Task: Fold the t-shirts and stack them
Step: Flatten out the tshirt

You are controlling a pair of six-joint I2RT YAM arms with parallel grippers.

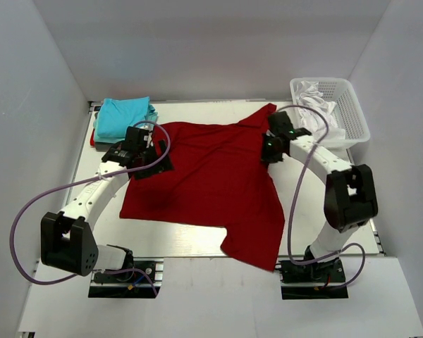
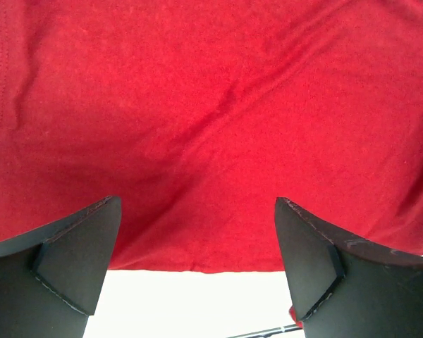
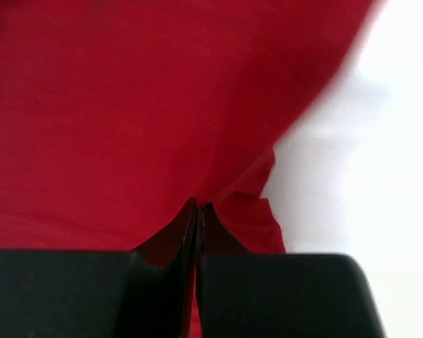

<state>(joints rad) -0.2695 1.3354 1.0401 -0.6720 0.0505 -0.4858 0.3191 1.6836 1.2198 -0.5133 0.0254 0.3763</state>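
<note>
A large dark red t-shirt (image 1: 211,183) lies spread over the table's middle, one corner hanging past the near edge. My left gripper (image 1: 149,156) is open at the shirt's left edge, its jaws wide apart over the hem (image 2: 197,267), holding nothing. My right gripper (image 1: 269,149) is shut on the red shirt's right edge (image 3: 233,190) and pinches a fold of cloth. Folded turquoise t-shirts (image 1: 124,117) are stacked at the back left corner.
A white mesh basket (image 1: 352,116) with white cloth in it stands at the back right. White walls close in the table on three sides. Bare table (image 1: 176,243) shows near the front left.
</note>
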